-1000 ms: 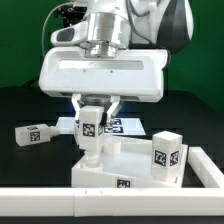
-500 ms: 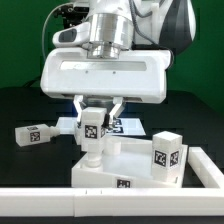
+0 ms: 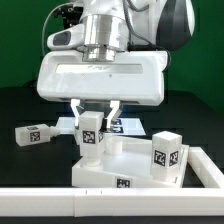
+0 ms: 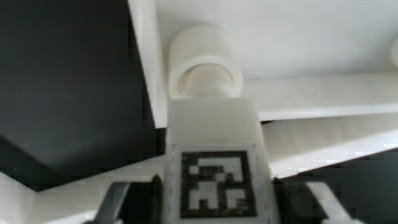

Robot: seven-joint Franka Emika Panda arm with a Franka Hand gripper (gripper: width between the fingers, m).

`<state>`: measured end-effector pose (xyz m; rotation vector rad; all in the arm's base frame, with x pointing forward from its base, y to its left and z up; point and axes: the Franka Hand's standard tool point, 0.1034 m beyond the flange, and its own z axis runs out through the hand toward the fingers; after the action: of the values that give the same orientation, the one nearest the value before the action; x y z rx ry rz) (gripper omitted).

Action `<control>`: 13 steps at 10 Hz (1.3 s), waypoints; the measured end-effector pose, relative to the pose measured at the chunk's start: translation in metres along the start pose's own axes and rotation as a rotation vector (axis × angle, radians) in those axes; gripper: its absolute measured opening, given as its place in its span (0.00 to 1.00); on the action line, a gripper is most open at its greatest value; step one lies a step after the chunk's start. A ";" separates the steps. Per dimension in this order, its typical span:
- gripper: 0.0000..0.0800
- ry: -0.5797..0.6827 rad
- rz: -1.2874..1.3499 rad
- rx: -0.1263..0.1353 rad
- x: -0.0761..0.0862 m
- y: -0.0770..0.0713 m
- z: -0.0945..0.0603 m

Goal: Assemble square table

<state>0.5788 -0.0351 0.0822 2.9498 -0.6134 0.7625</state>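
Half-closed gripper (image 3: 93,118) pinches the leg's (image 3: 91,140) flat sides; light, stiff, likely slick plastic; table top (image 3: 135,160) at twelve o'clock.

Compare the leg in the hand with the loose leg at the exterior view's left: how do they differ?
The held leg stands upright, clamped in the hand; the loose leg lies on its side, untouched. The held leg is at a corner of the square top; the loose leg rests on the black table, apart from the top. Both are stubby, white and carry black-and-white tags.
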 end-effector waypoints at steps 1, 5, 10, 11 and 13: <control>0.36 0.000 0.000 -0.001 0.000 0.000 0.002; 0.44 0.008 -0.005 -0.005 -0.002 0.000 0.006; 0.81 -0.057 0.011 0.006 0.003 0.000 0.005; 0.81 -0.132 0.033 0.021 0.007 0.001 0.002; 0.81 -0.330 0.085 0.054 0.006 0.000 0.000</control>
<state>0.5843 -0.0371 0.0849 3.1430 -0.7490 0.2991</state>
